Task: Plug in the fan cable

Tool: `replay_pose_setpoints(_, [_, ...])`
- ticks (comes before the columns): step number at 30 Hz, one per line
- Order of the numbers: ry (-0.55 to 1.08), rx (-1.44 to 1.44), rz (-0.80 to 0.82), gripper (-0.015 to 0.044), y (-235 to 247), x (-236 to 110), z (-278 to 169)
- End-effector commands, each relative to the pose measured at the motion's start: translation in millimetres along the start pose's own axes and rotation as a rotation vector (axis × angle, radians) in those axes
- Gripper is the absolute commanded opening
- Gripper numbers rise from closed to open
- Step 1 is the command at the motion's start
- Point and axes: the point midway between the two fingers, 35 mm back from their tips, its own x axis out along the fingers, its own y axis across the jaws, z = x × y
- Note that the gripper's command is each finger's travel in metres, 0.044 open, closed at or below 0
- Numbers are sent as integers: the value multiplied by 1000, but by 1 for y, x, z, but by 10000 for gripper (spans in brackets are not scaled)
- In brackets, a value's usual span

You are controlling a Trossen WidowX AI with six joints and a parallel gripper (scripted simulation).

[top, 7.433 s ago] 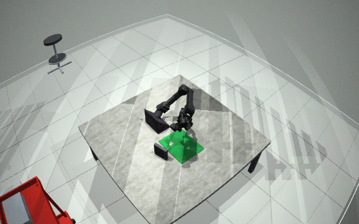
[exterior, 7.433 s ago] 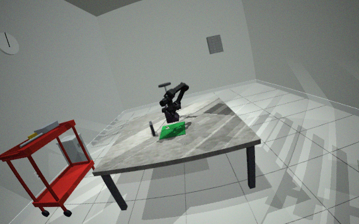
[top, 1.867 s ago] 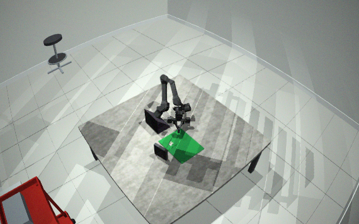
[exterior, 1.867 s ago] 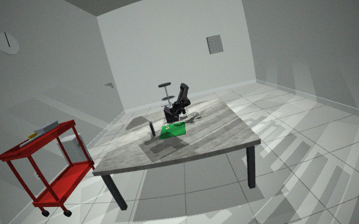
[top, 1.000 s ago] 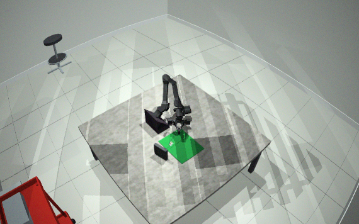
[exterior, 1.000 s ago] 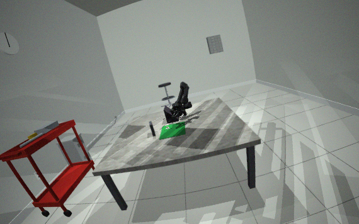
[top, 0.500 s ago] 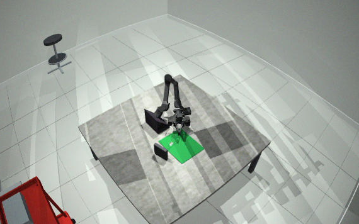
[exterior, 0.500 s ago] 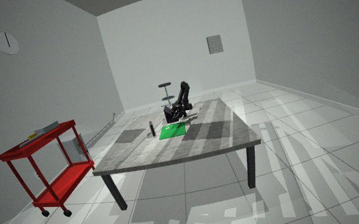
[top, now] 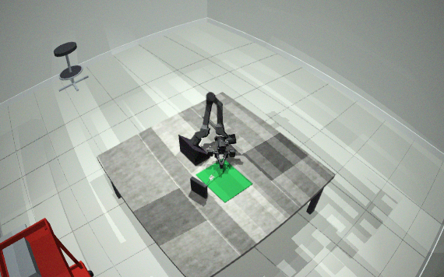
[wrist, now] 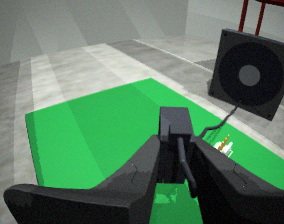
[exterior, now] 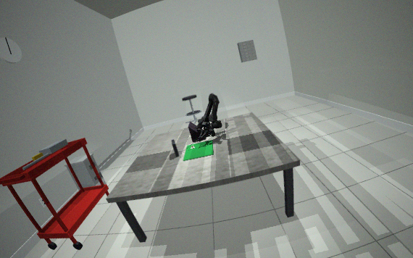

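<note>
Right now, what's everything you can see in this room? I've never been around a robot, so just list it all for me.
Table: one, grey patchwork top, dark legs, mid-room.
Board: one, green, flat on the table below the arm.
Fan header: one, small gold pins, on the board near the fan.
Fan: one, dark square, upright at the board's edge.
Cable: one, thin dark, from fan to plug.
Plug: one, dark, gripped above the board, short of the header.
Dark box: one, on the table by the arm.
Stool: one, black seat, far corner.
Cart: one, red, by the wall, grey items on it.
Clock: one, white, on the wall.
Wall panel: one, grey.
Arm: one, black.
Hand: one, shut on the plug.
</note>
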Motion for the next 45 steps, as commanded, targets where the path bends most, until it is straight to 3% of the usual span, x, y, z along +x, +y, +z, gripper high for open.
replay_pose_setpoints(1, [-6, 7, 0, 0, 0, 1, -2])
replay_pose_setpoints(45, [-5, 7, -1, 0, 0, 8, -39])
